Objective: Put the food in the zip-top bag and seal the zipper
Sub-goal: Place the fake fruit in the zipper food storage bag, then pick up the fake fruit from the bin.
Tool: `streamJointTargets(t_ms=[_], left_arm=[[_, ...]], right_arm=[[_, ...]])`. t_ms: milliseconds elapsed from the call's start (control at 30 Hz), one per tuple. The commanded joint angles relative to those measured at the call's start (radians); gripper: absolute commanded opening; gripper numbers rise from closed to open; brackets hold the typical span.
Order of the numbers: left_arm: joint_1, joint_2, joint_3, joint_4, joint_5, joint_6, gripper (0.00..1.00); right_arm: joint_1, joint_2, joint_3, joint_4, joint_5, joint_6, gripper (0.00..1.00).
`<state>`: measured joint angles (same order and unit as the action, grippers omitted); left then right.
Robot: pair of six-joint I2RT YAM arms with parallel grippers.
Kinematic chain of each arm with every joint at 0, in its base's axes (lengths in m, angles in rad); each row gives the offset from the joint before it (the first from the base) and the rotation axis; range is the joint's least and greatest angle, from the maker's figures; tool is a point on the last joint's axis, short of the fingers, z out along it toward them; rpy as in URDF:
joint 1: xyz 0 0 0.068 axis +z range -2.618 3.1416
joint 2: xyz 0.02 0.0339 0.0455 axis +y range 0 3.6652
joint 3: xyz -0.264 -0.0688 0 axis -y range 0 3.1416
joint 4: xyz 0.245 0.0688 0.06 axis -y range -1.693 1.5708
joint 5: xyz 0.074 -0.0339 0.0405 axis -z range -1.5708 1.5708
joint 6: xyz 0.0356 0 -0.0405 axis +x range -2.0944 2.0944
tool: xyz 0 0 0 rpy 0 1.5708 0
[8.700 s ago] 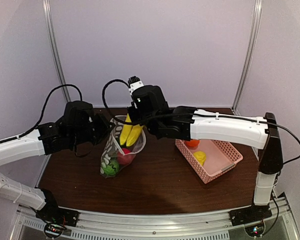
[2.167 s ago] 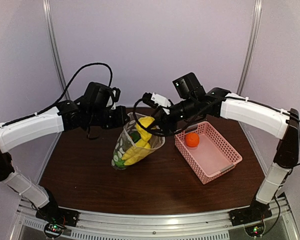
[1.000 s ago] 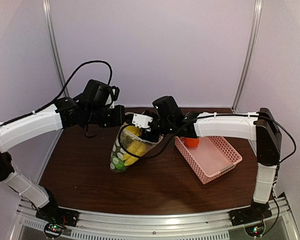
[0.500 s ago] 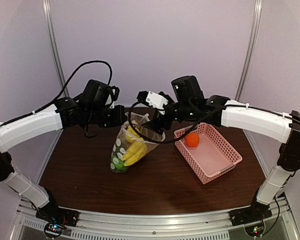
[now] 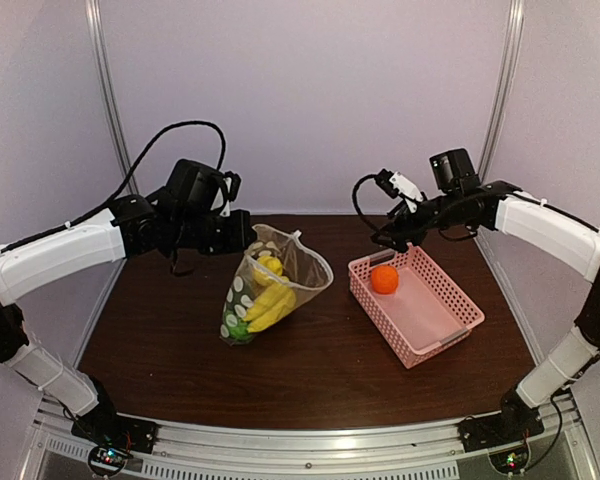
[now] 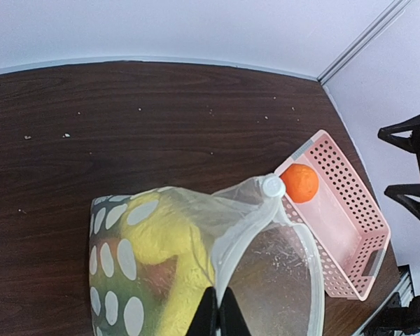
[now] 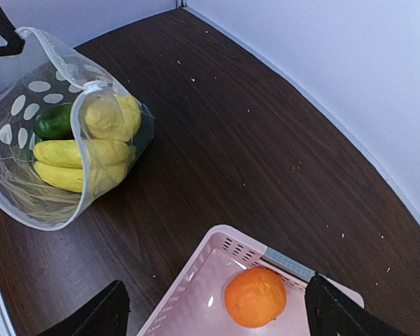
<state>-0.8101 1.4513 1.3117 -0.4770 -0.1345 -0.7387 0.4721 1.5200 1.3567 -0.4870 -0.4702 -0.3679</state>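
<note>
The clear polka-dot zip-top bag (image 5: 272,285) stands on the table with its mouth wide open. My left gripper (image 5: 245,238) is shut on the zipper strip (image 6: 246,234) at the mouth's edge, and the white slider tab (image 6: 272,185) sits at the far end. Inside lie yellow bananas (image 7: 66,164), a yellow lemon (image 7: 112,117) and a green vegetable (image 7: 54,122). The orange ball (image 5: 383,279) rests in the far corner of the pink basket (image 5: 425,315). My right gripper (image 7: 217,315) hangs open above that corner, empty, with the ball (image 7: 255,297) below it.
The pink basket (image 7: 190,274) lies right of the bag on the dark wooden table (image 5: 310,370), with a strip of bare wood between them. Purple walls and metal posts close in the back and the sides. A black cable loops from the right wrist.
My right gripper has drawn back from the bag's mouth and swung right to hover over the basket. The left gripper keeps the bag's edge in the same place.
</note>
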Motion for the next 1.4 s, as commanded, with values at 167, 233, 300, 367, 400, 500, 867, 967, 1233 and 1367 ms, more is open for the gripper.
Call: streamJointTargets(t_ms=[167, 233, 300, 367, 400, 500, 867, 967, 1233, 1367], left_arm=[[0.009, 0.0, -0.009, 0.053, 0.019, 0.02, 0.0], [0.009, -0.002, -0.013, 0.054, 0.021, 0.018, 0.0], [0.009, -0.004, -0.015, 0.055, 0.021, 0.017, 0.0], [0.009, -0.004, -0.018, 0.055, 0.022, 0.014, 0.0], [0.009, -0.004, -0.02, 0.055, 0.022, 0.012, 0.0], [0.009, -0.003, -0.023, 0.057, 0.028, 0.007, 0.0], [0.01, 0.005, -0.026, 0.061, 0.036, 0.004, 0.0], [0.009, 0.009, -0.025, 0.062, 0.038, 0.004, 0.0], [0.009, 0.008, -0.026, 0.063, 0.039, 0.004, 0.0], [0.009, 0.008, -0.028, 0.063, 0.039, 0.004, 0.0]], right_arm=[[-0.191, 0.135, -0.023, -0.232, -0.285, 0.009, 0.83], [-0.202, 0.172, -0.026, -0.249, -0.293, -0.004, 0.82], [-0.204, 0.198, -0.034, -0.242, -0.274, -0.001, 0.82], [-0.205, 0.226, -0.037, -0.229, -0.229, 0.009, 0.83], [-0.204, 0.239, -0.034, -0.223, -0.208, 0.014, 0.82], [-0.205, 0.269, -0.03, -0.198, -0.159, 0.034, 0.83], [-0.204, 0.348, -0.003, -0.145, -0.09, 0.091, 0.84], [-0.204, 0.369, 0.013, -0.148, -0.099, 0.091, 0.85], [-0.205, 0.424, 0.047, -0.13, -0.101, 0.11, 0.85], [-0.204, 0.443, 0.055, -0.113, -0.092, 0.123, 0.85]])
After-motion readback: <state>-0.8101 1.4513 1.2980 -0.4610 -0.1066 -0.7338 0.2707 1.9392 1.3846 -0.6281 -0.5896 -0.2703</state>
